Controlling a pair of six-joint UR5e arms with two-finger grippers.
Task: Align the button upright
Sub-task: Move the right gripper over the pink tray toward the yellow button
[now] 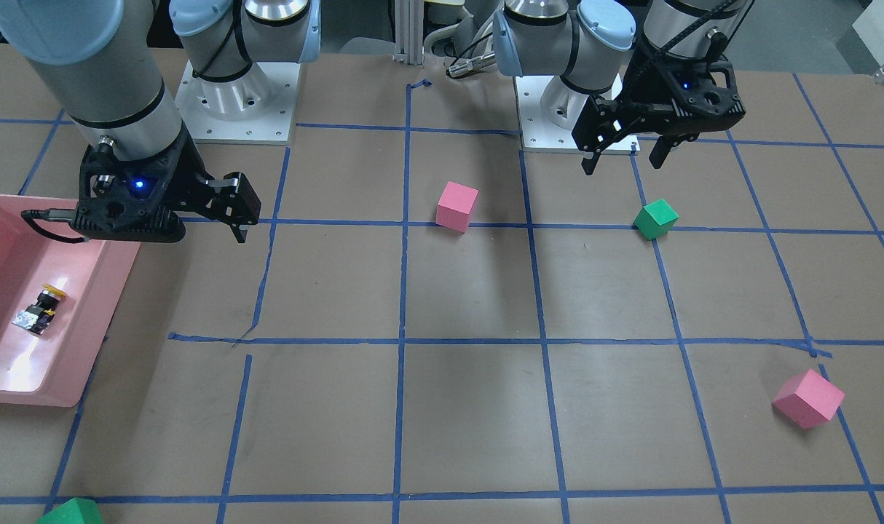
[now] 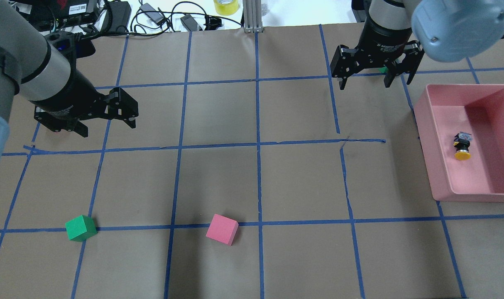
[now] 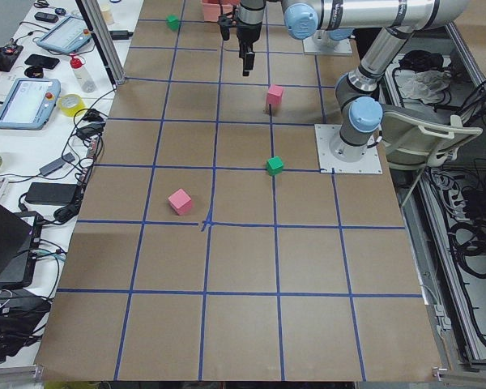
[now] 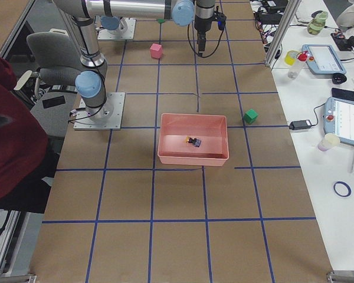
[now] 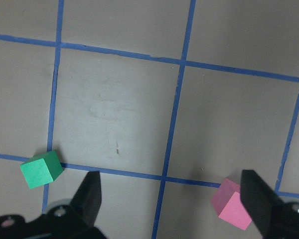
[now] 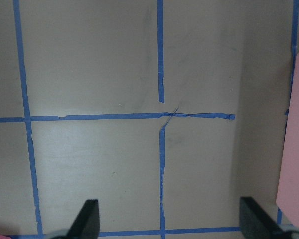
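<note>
both claws are spread wide and hold nothing. the right gripper hangs above the bare table, just beside the pink tray but not over it, and touches nothing. its wrist view shows only taped paper between its fingers and the tray's edge at the side. the left gripper is equally wide apart, hanging in the air near a green cube, clear of it.

one button is in view. it lies on its side on the tray floor, away from the walls, yellow cap toward the robot. there is one tray, two pink cubes, and two green cubes, the second at the table's far edge.
</note>
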